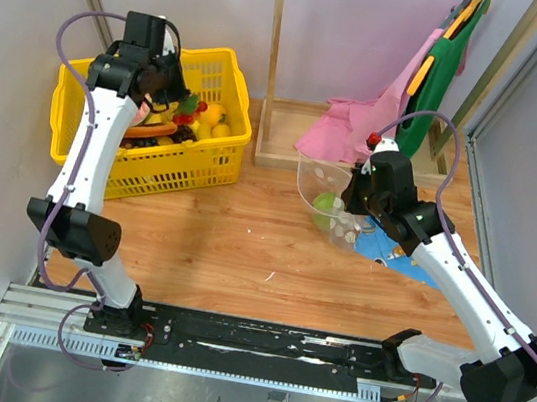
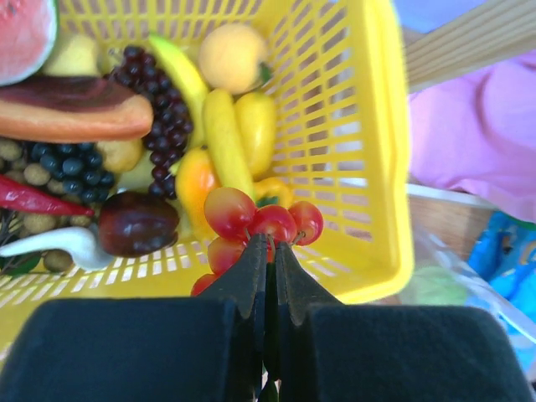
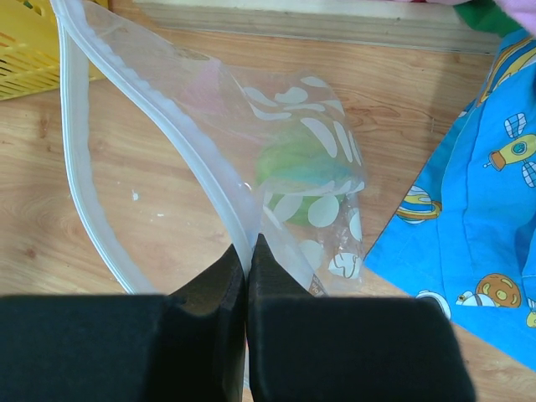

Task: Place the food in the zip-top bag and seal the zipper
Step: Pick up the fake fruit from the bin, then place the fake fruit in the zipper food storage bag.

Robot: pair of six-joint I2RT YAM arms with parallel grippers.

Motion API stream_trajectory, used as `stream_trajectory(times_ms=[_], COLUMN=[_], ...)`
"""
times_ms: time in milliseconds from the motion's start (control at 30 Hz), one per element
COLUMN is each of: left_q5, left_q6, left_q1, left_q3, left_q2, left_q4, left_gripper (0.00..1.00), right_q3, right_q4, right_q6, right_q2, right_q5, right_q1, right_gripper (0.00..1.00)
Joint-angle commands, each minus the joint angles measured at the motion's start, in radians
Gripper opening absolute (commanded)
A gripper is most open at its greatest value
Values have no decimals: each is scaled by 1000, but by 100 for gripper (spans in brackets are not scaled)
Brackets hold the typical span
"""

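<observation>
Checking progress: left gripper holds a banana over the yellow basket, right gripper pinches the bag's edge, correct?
No: the left gripper holds red cherries, not a banana, as the left wrist view shows. The right gripper does pinch the bag at its edge.

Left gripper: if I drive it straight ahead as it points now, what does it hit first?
The left gripper is shut on the cherries, so they lead. Just beyond lies the pepper in the basket; it would likely be hit first, though depth is unclear.
</observation>
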Motion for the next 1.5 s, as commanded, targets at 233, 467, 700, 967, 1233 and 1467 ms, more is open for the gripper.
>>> stream_trajectory(times_ms=[233,467,700,967,1233,1467], left_q5=[207,207,196,202,186,134], left_q6=[7,35,69,103,121,121], left_q1=[-135,-325,-528,-657,-709,-712], left_q3=[7,-68,-106,-128,-194,-306], left_q2=[-149,-170,-140,-68,-29,-12], left_q4=[107,203,300,384,443,494], left_gripper=[0,0,0,0,0,0], right_q3=[34,26,28,19,16,12], right_q4=[2,11,15,30,33,37], right_q6=[22,31,30,25,18,13], right_q2=[-9,-8,-11,-26,-40,-50], right_q5=[-48,-74,-104,-141,-180,-214], right_q1=[-17,-18,-15,-14,-13,-13], right_gripper=[1,1,1,1,1,1])
